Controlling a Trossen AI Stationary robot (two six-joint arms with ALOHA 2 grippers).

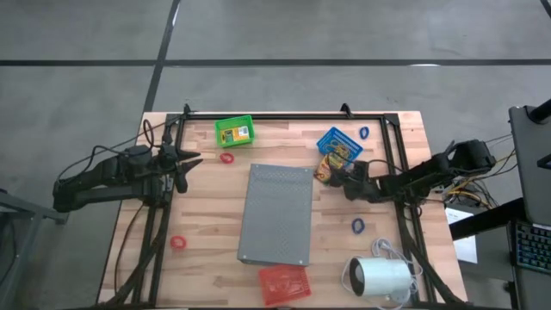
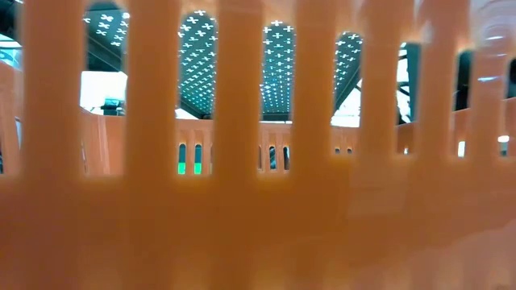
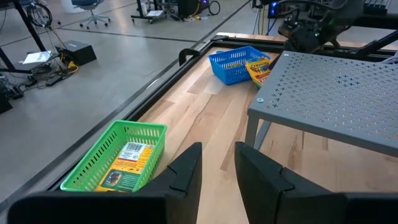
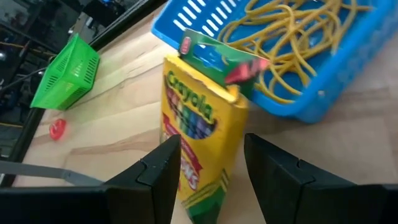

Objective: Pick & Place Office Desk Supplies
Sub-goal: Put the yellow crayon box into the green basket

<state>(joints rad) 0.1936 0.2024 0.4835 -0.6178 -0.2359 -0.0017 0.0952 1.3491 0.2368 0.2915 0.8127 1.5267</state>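
Right up against my right wrist camera sits a yellow crayon box (image 4: 194,138), its lower end between the right gripper (image 4: 208,163) fingers. Those fingers stand apart on either side of it; I cannot tell whether they touch the cardboard. Just beyond the box, leaning against its top flap, is the blue basket (image 4: 348,81) holding a tangle of tan rubber bands (image 4: 292,37). Farther ahead and off to one side I see the green basket (image 4: 67,73) with a red ring (image 4: 57,128) on the wood near it.

From above, the right gripper (image 1: 338,175) lies low over the table beside the grey perforated slab (image 1: 277,213). One blue ring (image 1: 364,133) lies just past the blue basket, another blue ring (image 1: 358,226) sits behind the gripper toward the white cylinder (image 1: 381,277).

My left gripper (image 3: 217,165) hangs over the wood with a narrow gap between its fingers and nothing in them. Ahead of it and to one side, the green basket holds a second crayon box (image 3: 127,163). A red basket (image 1: 283,282) sits at the slab's near end, and its bars fill the low camera.
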